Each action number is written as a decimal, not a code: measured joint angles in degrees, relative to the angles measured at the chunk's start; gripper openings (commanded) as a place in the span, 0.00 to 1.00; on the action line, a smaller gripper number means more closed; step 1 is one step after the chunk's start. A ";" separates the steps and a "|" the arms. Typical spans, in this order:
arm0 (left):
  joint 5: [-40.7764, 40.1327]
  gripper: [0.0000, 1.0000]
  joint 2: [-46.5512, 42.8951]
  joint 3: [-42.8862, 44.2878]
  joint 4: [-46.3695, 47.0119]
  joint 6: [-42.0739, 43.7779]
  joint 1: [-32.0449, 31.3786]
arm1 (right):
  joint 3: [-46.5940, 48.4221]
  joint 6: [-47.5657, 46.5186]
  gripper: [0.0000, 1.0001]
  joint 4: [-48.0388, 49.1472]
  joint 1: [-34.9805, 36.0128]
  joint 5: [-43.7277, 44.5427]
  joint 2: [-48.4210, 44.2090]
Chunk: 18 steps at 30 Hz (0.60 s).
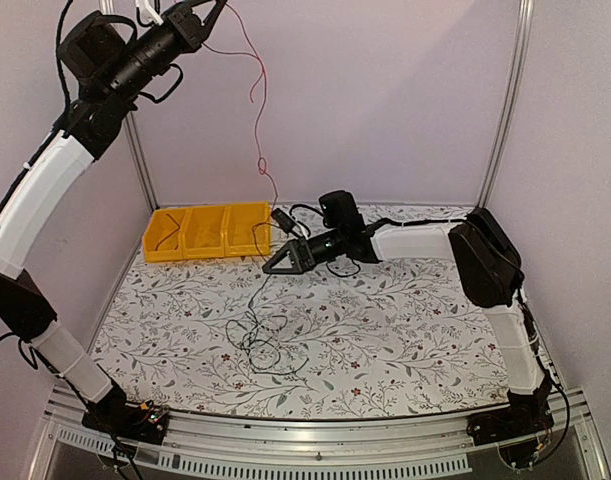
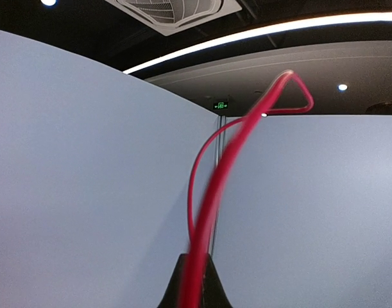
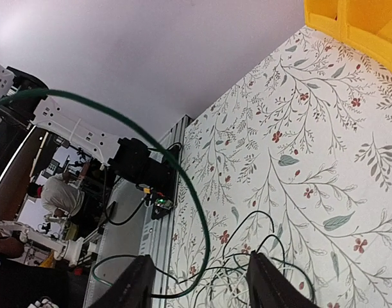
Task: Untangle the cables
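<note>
OK, upper left I've got L tool point(image 1: 207, 12) clamped on red cable point(image 1: 257, 100); R tool point(image 1: 283, 262) mid-frame, jaws apart above black cables point(image 1: 260, 335) on desk point(image 1: 435, 330).

The thin red wire point(image 2: 212, 218) is blurred in the left wrist view, and the left hand point(image 2: 197, 277) is cut to a dark tip at the bottom edge. Strands of the thin black wire tangle point(image 1: 260, 340) by the near edge of the table point(image 1: 415, 345) are too fine to separate.

Left arm's raised high, left gripper point(image 1: 200, 15) pinched tight up top. Right arm's bent low, reaching leftward, right gripper point(image 1: 278, 262) with its fingers standing apart.
</note>
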 measured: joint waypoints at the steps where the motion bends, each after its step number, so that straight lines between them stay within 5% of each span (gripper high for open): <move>1: -0.11 0.00 0.00 0.04 -0.11 0.20 -0.04 | -0.02 0.59 0.21 -0.48 -0.11 1.25 0.52; 2: -0.24 0.00 0.00 0.09 -0.28 0.35 -0.07 | -0.02 1.62 0.05 -0.96 -0.20 2.62 1.18; 3: -0.39 0.00 0.00 0.09 -0.46 0.50 -0.09 | -0.02 1.49 0.00 -1.18 -0.22 3.34 1.46; 9: -3.13 0.00 0.15 2.93 -5.38 5.03 -0.15 | -0.66 0.17 0.00 -4.96 -0.28 12.61 2.10; 17: -16.22 0.00 0.52 14.93 -17.00 18.78 2.40 | -10.38 -8.96 0.01 -13.35 -1.16 24.74 1.73; 18: -17.64 0.00 0.07 14.27 -17.81 19.21 3.54 | -10.45 -10.27 0.13 -14.16 -1.33 26.05 1.05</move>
